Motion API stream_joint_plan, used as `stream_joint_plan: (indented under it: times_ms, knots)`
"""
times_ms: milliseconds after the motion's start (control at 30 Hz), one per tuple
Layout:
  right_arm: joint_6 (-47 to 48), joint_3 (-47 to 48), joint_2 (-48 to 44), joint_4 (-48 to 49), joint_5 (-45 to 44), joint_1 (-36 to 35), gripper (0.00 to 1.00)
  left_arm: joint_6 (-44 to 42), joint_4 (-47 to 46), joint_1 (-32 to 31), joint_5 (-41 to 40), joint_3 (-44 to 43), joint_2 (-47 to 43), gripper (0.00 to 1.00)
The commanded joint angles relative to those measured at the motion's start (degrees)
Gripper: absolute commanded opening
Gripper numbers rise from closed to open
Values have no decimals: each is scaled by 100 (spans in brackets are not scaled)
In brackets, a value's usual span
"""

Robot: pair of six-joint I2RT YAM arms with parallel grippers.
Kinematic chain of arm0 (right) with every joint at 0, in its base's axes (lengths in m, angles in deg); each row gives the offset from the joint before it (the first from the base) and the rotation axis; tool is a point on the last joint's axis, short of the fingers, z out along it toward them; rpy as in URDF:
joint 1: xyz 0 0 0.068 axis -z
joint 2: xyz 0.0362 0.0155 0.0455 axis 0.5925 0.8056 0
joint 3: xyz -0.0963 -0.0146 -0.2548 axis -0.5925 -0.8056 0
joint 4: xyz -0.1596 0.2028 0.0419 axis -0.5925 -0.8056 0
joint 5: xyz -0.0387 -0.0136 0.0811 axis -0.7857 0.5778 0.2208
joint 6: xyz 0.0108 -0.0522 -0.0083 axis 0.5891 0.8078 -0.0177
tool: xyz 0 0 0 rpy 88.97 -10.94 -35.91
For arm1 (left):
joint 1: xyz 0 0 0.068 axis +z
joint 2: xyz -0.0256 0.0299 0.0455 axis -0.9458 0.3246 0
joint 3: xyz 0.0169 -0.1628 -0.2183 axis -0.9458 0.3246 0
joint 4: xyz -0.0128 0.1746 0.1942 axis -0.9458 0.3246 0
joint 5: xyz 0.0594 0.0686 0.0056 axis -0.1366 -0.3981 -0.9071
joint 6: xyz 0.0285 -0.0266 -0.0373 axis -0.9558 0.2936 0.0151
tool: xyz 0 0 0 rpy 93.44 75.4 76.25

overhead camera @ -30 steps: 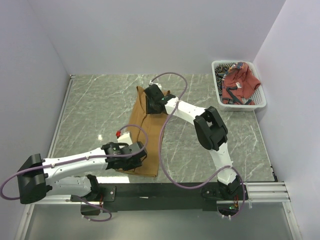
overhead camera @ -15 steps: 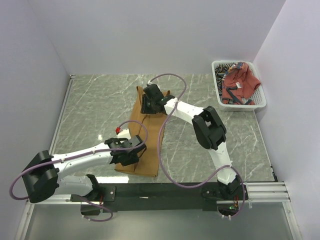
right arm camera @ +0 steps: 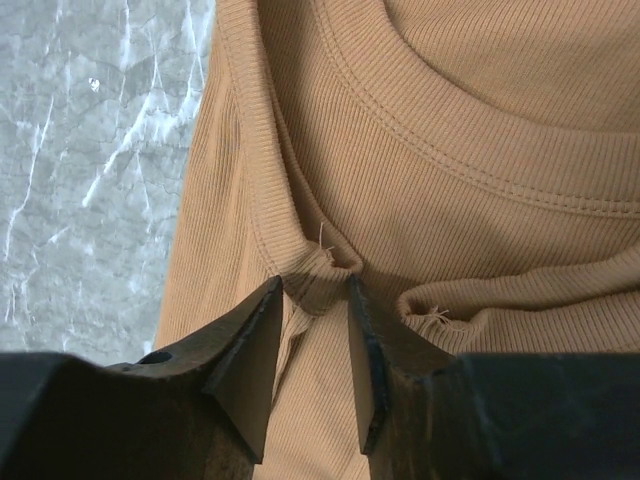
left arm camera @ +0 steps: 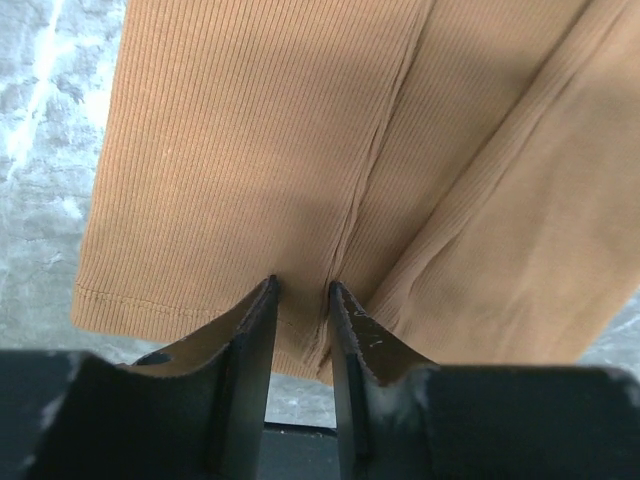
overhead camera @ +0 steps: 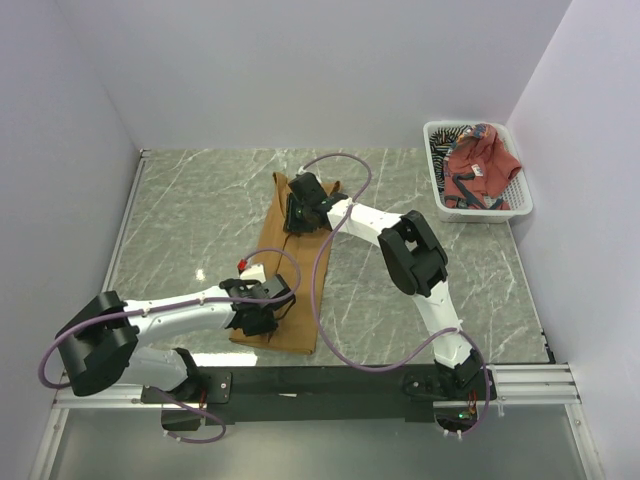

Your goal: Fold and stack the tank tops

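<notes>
The mustard-tan tank top (overhead camera: 296, 262) lies on the surface (overhead camera: 190, 215) at the centre of the overhead view, folded lengthwise into a narrow strip. The strip runs from upper centre down toward the lower centre of the frame. Its neckline end points to the top of the frame and its hem end to the bottom.

In the left wrist view, the ribbed cloth (left arm camera: 250, 140) shows a lengthwise fold line down the middle and an overlapping layer at the right of the frame. The stitched hem runs along the lower left.

The left claw (overhead camera: 256, 314) sits on the hem end of the strip. Its fingers stand a little apart, closing around a raised fold of the cloth at the hem (left arm camera: 301, 292).

The right claw (overhead camera: 300, 214) sits on the neckline end. In the right wrist view, a small bunch of cloth beside the neckband lies between its still parted, closing fingers (right arm camera: 316, 288). The neckband curves across the upper right of that frame.

The brick-red tank top (overhead camera: 480, 165) lies crumpled in the white mesh basket (overhead camera: 482, 211) at the upper right of the overhead view. The striped tank top (overhead camera: 452, 136) shows at the upper left corner of the basket, partly under the red one. The basket stands on the surface, well apart from the tan top.
</notes>
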Motion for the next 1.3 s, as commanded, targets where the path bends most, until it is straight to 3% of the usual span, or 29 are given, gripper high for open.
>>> stream_joint_plan:
  times_ms: [0, 267, 500, 1267]
  knots:
    - [-77, 111, 24, 181, -2, 33, 39, -119, -173, 20, 77, 36, 71, 32]
    - [-130, 32, 6, 261, 15, 42, 17, -154, -68, 20, 33, 1, 71, 10]
    - [-121, 85, -2, 252, 33, 42, 0, -312, 318, 11, 15, -262, -174, 1]
    - [-86, -696, -934, 331, -327, 42, 0, -883, 319, 11, 621, -289, -483, 1]
